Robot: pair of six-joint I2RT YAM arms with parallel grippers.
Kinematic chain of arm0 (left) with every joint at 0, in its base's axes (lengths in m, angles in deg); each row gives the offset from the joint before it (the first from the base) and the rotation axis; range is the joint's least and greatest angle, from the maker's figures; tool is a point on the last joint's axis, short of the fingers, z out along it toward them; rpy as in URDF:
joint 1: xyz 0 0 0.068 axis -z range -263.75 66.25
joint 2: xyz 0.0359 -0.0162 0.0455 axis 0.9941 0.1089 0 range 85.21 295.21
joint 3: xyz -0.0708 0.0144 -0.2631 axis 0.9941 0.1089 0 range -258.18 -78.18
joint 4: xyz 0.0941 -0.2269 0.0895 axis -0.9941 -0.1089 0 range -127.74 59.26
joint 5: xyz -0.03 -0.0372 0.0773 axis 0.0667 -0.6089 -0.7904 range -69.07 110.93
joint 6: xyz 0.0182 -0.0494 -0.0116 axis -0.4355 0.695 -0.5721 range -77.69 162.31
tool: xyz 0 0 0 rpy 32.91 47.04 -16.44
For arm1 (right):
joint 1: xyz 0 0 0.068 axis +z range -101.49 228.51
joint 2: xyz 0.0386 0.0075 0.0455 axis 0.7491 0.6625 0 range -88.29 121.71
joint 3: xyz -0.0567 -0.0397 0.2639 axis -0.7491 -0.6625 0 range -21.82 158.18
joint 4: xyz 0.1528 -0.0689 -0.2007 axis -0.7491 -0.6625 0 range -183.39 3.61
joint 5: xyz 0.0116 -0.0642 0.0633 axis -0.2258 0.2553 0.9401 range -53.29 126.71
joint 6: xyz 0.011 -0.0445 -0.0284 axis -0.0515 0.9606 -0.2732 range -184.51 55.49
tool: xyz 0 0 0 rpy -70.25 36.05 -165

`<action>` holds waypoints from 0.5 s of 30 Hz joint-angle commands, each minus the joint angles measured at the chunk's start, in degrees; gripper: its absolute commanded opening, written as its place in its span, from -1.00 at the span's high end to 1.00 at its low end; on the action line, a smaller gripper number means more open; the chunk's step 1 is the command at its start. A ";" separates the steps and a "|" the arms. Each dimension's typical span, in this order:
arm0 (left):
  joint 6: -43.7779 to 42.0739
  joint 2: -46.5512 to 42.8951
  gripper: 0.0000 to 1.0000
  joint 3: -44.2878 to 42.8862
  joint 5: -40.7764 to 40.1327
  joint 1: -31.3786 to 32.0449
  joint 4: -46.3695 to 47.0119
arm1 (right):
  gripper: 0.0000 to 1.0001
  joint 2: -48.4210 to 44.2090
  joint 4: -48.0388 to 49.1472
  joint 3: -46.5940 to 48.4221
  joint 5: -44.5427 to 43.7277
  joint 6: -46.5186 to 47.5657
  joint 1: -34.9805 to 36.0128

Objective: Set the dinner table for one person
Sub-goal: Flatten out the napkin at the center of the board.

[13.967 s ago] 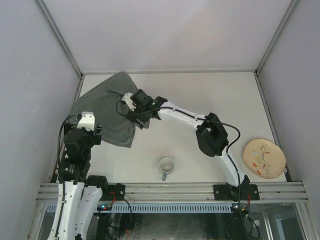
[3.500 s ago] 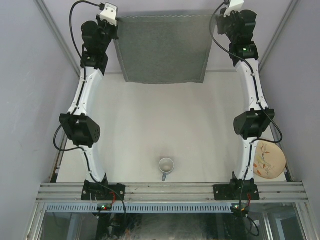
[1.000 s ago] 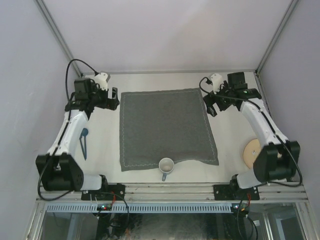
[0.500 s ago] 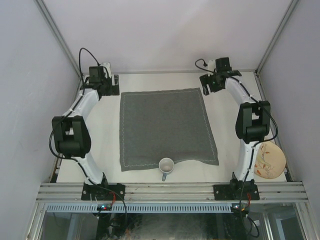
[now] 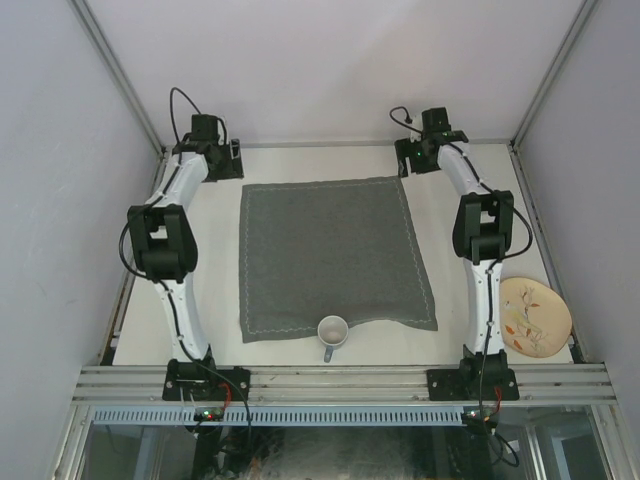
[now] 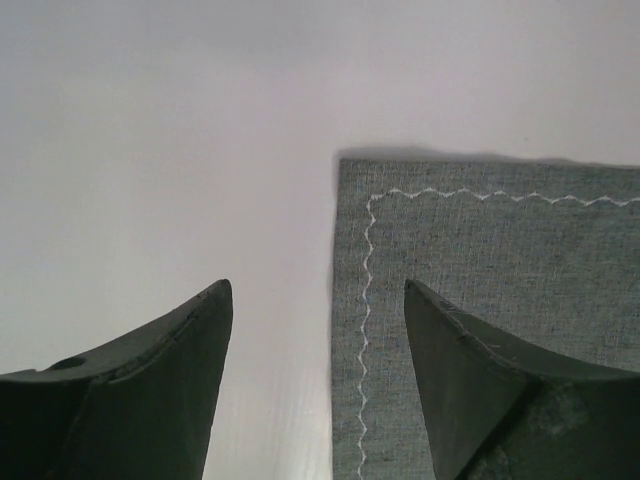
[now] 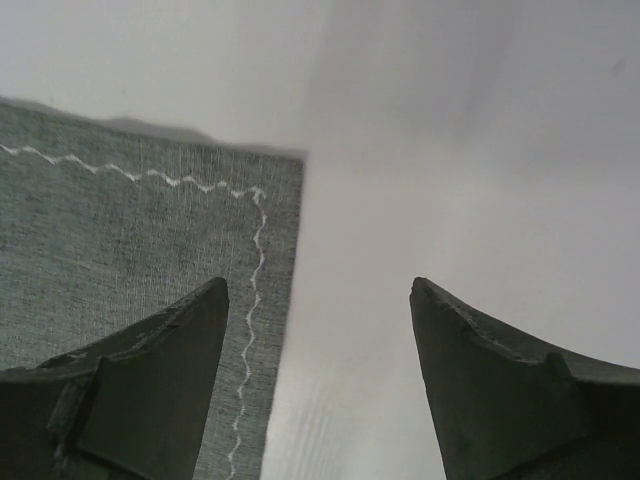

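Both wide, empty: left tool (image 6: pixel 316 300), right tool (image 7: pixel 318 298); mug (image 5: pixel 333 330) covers bit of cloth (image 5: pixel 330 250) near edge.

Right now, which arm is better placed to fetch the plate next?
Right. The plate lies beside the right arm's base, across the placemat from the left arm; left hand and right hand both open, empty.

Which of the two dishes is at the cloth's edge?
The white mug meets the near edge of the dark grey stitched cloth; the round beige patterned plate lies apart from it, far right.
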State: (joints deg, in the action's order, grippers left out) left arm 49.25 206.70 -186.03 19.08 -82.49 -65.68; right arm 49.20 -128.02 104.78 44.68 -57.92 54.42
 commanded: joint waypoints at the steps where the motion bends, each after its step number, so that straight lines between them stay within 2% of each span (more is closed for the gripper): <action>1: 3.37 0.65 -0.51 -4.41 0.27 0.46 -5.29 | -0.47 1.07 -3.32 2.59 1.81 -5.59 1.19; 5: 4.21 2.60 -0.65 -5.46 1.20 0.58 -6.77 | -0.46 1.74 -5.09 2.68 2.19 -6.17 2.81; 15: 3.74 5.33 -0.57 -7.06 -0.18 1.49 -13.09 | -0.46 0.41 -6.74 -1.03 0.82 -4.49 5.16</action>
State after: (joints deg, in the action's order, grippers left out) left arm 52.29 211.29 -189.57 19.63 -81.81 -76.04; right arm 52.30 -134.53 104.61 45.82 -61.98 59.25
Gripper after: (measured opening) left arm 0.792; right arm 0.731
